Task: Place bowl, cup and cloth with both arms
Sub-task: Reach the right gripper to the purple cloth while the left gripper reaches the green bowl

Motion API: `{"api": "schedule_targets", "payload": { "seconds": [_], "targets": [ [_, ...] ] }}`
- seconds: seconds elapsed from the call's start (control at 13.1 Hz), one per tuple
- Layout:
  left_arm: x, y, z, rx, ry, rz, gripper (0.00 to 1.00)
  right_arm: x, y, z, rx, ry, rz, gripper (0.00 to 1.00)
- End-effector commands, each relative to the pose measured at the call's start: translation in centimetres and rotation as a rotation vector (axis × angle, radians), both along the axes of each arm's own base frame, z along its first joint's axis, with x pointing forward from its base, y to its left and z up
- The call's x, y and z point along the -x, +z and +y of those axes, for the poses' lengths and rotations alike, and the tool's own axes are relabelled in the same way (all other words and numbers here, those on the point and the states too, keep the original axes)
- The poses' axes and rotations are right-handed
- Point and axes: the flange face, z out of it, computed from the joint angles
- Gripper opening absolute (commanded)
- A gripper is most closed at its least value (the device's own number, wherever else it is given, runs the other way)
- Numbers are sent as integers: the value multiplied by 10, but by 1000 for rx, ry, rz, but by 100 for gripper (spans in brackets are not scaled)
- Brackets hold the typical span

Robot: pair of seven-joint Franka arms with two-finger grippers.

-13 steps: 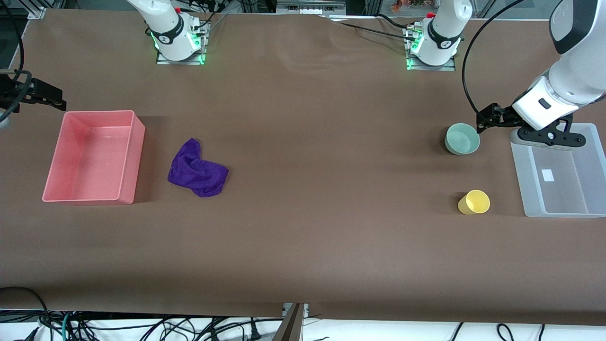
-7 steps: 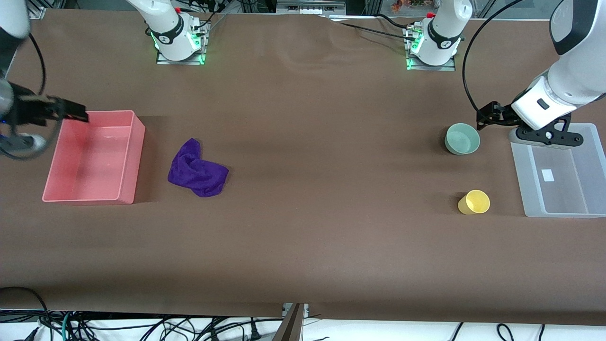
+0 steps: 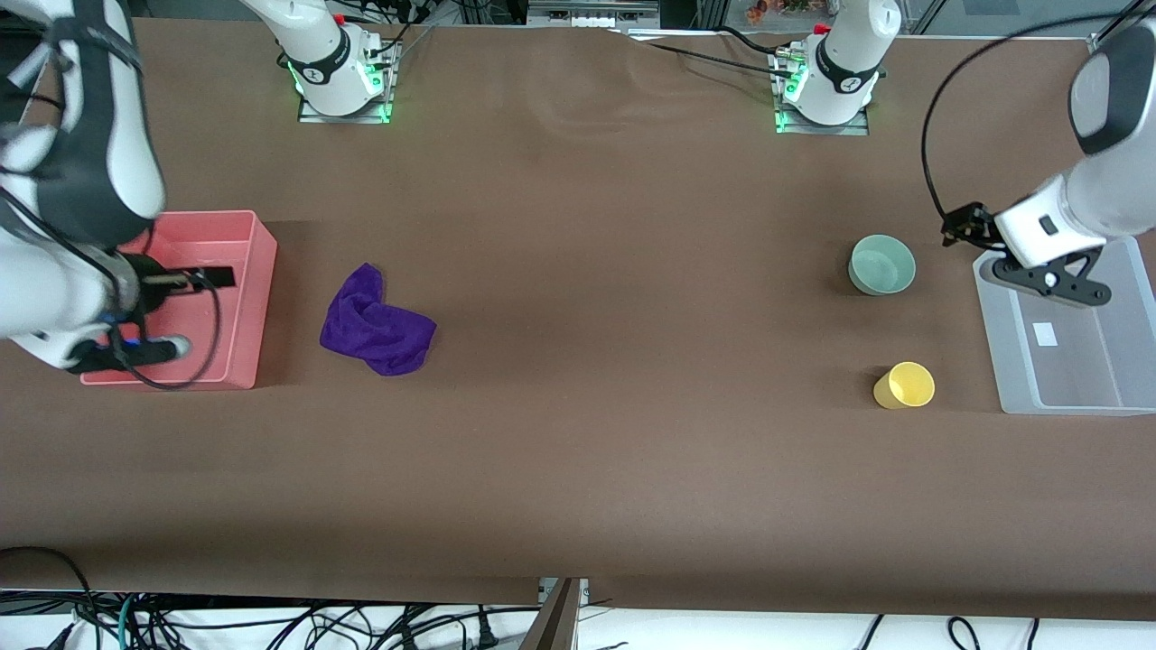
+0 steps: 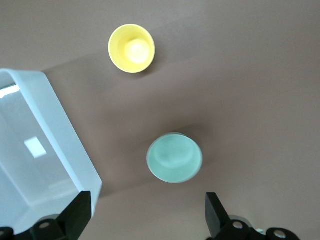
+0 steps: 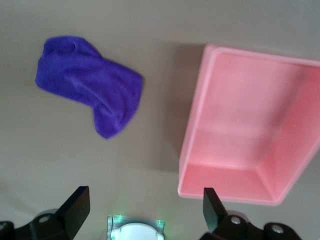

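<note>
The pale mint-green bowl [image 3: 881,264] stands upright near the left arm's end of the table and also shows in the left wrist view [image 4: 174,157]. The yellow cup [image 3: 904,385] sits nearer the front camera than the bowl, open side up [image 4: 131,48]. The purple cloth [image 3: 375,325] lies crumpled beside the pink bin and shows in the right wrist view [image 5: 90,82]. My left gripper [image 3: 959,226] is open and empty [image 4: 147,215], up between the bowl and the clear bin. My right gripper [image 3: 212,275] is open and empty [image 5: 144,207], over the pink bin.
An empty pink bin [image 3: 244,298] stands at the right arm's end [image 5: 200,110]. An empty clear plastic bin [image 3: 1002,361] stands at the left arm's end [image 4: 60,125]. The right arm's green-lit base [image 5: 134,230] shows in the right wrist view.
My right arm has swung in from the table's end to over the pink bin. My left gripper has drawn away from the bowl toward the clear bin. The bowl, cup and cloth have not moved.
</note>
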Motion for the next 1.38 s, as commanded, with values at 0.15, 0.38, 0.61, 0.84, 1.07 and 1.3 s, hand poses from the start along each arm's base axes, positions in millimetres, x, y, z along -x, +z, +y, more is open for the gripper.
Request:
{"api": "schedule_targets", "payload": {
  "seconds": [0.15,0.38,0.61,0.84,1.07,1.3],
  "targets": [
    [40,-122,29,38,-180,-38,100,29,-116,91,-76,155,-77,100],
    [69,-184,32,51,-247,-98,100,49,-162,102,-78,218,-109,100],
    [79,-236,42,70,-299,-97,91,67,-207,103,-106,299,-182,100],
    [85,-259,40,89,-317,-51,30,80,-239,107,-128,314,-219,100],
    [85,-263,38,92,-321,-45,0,91,-256,107,-137,317,-227,88],
    [74,-248,38,86,-348,-67,0,93,-257,106,-136,314,-220,1]
  ]
}}
